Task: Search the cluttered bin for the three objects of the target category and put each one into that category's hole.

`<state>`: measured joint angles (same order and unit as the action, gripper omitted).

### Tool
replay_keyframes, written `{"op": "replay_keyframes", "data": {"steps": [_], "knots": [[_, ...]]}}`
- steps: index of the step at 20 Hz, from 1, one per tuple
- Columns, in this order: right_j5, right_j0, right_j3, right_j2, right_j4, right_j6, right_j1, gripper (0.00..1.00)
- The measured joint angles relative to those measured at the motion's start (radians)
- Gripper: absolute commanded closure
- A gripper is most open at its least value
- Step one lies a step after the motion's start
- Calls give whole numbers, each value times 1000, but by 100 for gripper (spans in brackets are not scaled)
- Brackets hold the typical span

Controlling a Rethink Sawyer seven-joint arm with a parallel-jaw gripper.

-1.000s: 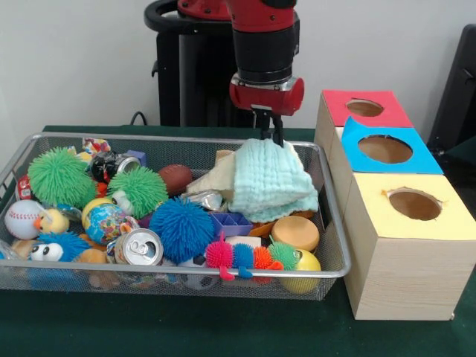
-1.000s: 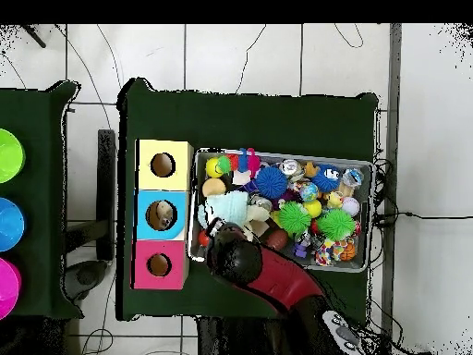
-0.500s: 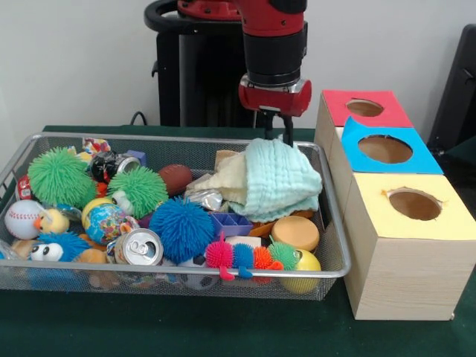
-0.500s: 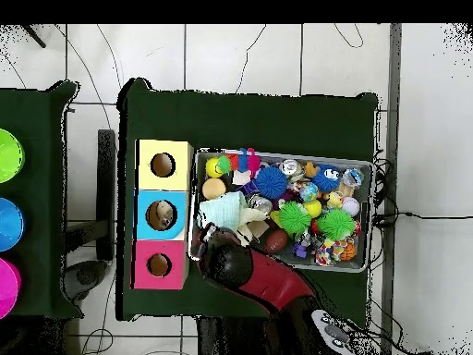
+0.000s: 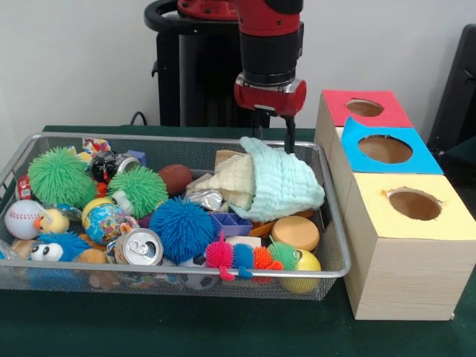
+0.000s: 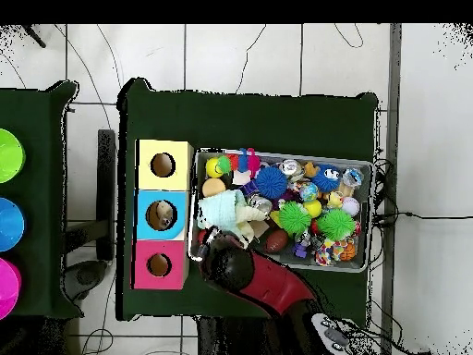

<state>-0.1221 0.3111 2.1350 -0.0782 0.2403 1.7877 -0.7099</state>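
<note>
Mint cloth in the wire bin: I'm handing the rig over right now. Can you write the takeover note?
End effector: open, just above the mint cloth, holding nothing.
The mint cloth lies bunched at the end of the wire bin nearest the boxes, partly over a cream cloth.
Holes: red hole, blue hole, yellow hole.
Done: the overhead view shows a pale item inside the blue hole; what it is cannot be told.
Left: the next step at the mint cloth is not clear. Which hole it belongs to, if any, is not clear either.
</note>
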Motion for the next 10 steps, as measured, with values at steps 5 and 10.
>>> {"op": "replay_keyframes", "data": {"steps": [5, 10], "knots": [[-40, -17, 0, 34, 0, 0, -36, 0], [-322, -59, -17, 109, -14, 0, -162, 0]]}}
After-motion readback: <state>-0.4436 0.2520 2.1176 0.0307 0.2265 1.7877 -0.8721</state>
